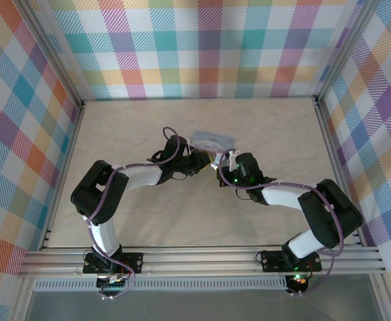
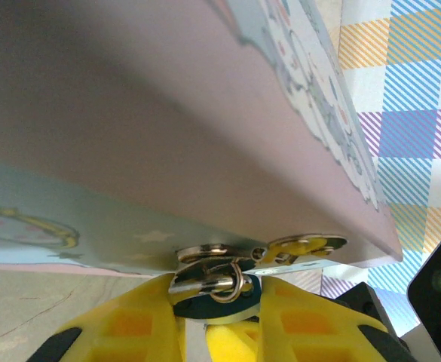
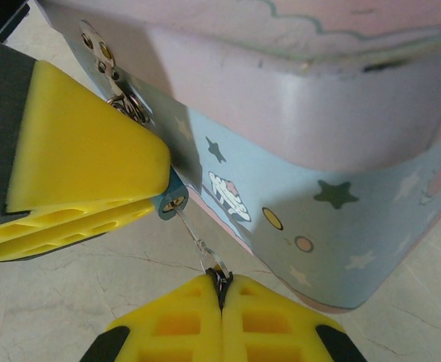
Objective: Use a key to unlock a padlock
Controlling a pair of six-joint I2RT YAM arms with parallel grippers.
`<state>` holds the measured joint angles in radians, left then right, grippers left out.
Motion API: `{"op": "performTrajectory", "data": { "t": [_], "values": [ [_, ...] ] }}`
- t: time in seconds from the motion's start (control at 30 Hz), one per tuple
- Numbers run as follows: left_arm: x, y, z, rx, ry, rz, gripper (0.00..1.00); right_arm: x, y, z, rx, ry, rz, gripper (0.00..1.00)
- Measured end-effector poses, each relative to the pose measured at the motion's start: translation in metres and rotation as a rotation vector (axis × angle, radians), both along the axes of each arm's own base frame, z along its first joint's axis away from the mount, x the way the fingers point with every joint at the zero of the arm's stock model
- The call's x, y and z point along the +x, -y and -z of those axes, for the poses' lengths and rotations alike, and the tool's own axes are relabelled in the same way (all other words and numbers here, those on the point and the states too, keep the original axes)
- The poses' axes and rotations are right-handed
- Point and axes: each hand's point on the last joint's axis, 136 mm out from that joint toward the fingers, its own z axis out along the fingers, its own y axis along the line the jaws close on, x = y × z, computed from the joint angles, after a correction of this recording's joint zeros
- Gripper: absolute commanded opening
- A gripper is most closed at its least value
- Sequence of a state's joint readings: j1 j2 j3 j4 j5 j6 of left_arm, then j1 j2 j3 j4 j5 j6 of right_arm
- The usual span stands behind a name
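Blue padlock [image 3: 173, 202] L jaws; key [image 3: 205, 253] R jaws.

The right end effector [image 3: 222, 290] is seen pinched shut on a thin silver key [image 3: 202, 246], whose tip meets the small blue padlock [image 3: 173, 202]. The padlock is clamped by the left end effector [image 3: 156, 192], beside a pale blue star-printed box [image 3: 280, 188] on the marbled tabletop [image 3: 62, 290].

The left arm [image 1: 125, 177] and right arm [image 1: 295, 197] have white tube links, bulky black joint housings and looping purple cables [image 1: 164, 136]. The left tool [image 2: 214, 313] and right tool [image 3: 222, 290] end in chunky yellow fingers [image 3: 175, 324] with recessed pockets and black patches.
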<state>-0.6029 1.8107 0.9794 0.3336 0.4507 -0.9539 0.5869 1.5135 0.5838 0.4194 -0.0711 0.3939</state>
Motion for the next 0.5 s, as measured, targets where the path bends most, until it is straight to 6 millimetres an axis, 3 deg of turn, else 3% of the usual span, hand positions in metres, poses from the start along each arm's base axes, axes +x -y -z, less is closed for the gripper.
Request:
{"op": "performTrajectory", "data": {
  "t": [0.5],
  "values": [
    [0.0004,0.0000,0.0002,0.003,0.003,-0.004,0.21,0.0008,-0.0005,-0.0005,0.008,-0.001,0.006,0.00]
  ]
}}
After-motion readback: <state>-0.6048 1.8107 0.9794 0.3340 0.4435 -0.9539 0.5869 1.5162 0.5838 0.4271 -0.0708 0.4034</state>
